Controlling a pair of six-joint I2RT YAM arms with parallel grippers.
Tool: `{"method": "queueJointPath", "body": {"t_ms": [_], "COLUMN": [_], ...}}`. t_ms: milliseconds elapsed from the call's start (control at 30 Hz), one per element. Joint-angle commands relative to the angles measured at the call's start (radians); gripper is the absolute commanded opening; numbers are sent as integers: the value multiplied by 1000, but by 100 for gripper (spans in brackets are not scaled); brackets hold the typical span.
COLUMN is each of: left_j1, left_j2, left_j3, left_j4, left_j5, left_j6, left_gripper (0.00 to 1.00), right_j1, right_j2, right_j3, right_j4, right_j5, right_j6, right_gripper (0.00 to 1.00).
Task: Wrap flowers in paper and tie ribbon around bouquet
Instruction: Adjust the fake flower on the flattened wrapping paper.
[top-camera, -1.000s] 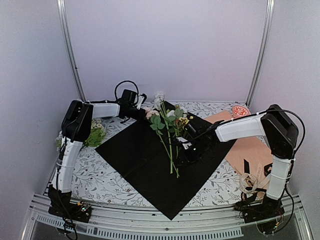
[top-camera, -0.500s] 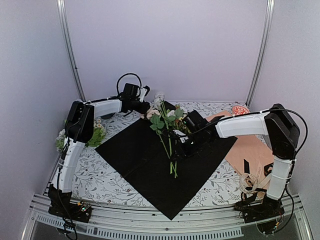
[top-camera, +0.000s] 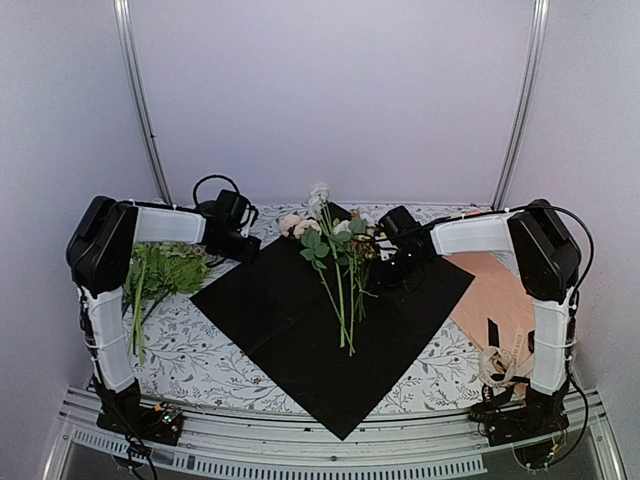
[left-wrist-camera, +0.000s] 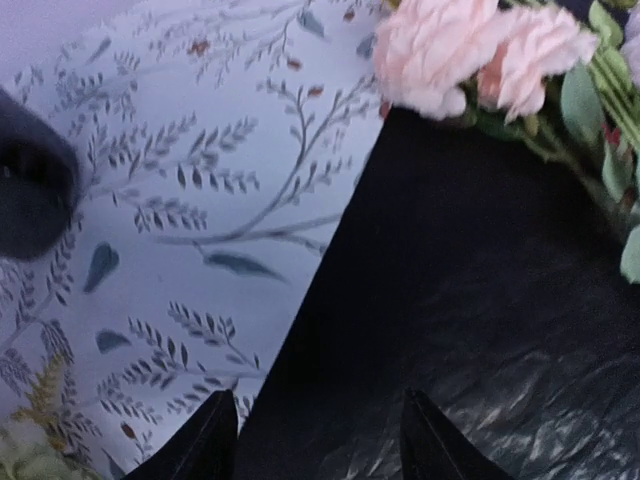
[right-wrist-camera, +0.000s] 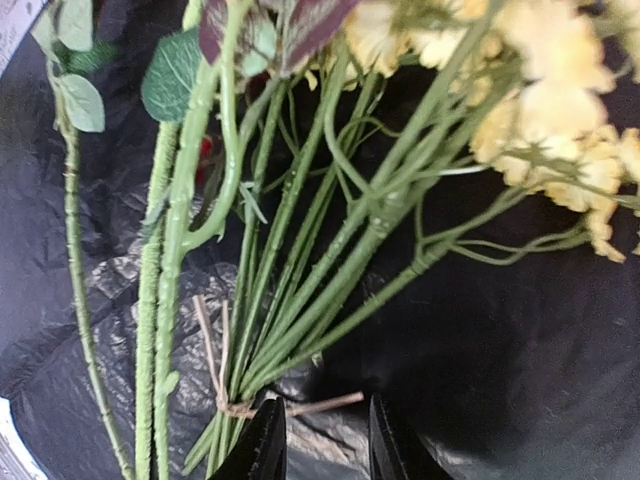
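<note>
The black paper (top-camera: 270, 310) lies flat as a diamond on the patterned tablecloth. The flowers (top-camera: 338, 285) lie across it, pink and white blooms at the back and stems pointing to the near side. My left gripper (top-camera: 245, 243) hovers open and empty over the paper's back left edge (left-wrist-camera: 480, 300), its fingertips (left-wrist-camera: 215, 440) straddling that edge, with pink blooms (left-wrist-camera: 470, 50) beyond. Just right of the stems, my right gripper (top-camera: 383, 268) stands narrowly open. Nothing is between its jaws (right-wrist-camera: 327, 445). The cream ribbon (top-camera: 500, 365) lies bunched by the right arm's base.
A twine-tied bunch with yellow blooms (right-wrist-camera: 350, 250) lies on the paper in front of the right gripper. A leafy green bunch (top-camera: 160, 270) rests on the cloth at far left. A peach sheet (top-camera: 505, 300) with a black strap (top-camera: 495, 330) lies at the right.
The left arm has swung left, its gripper going from the blooms to the paper's back left edge. The right gripper has drawn back from mid-stem toward the back right.
</note>
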Motion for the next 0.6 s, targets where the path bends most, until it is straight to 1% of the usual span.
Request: {"method": "queueJointPath", "body": {"t_ms": [0, 100, 233, 433, 567], "left_j1": [5, 2, -8, -25, -25], "left_j2": [-15, -18, -17, 1, -28], "left_j3": [-171, -244, -297, -329, -328], "left_j4": [4, 34, 73, 96, 88], "left_j5": [3, 25, 46, 56, 31], "left_j6": [-105, -118, -128, -133, -132], "left_gripper": [54, 53, 52, 50, 50], "right_j1": [24, 53, 95, 105, 105], "right_j2": [62, 104, 133, 158, 149], "right_j3": [60, 99, 151, 223, 252], "right_j4": [-24, -30, -35, -58, -110], "right_j5": [-1, -12, 3, 11, 56], "right_j6": [-31, -46, -69, -89, -115], "right_gripper": [28, 28, 28, 28, 28]}}
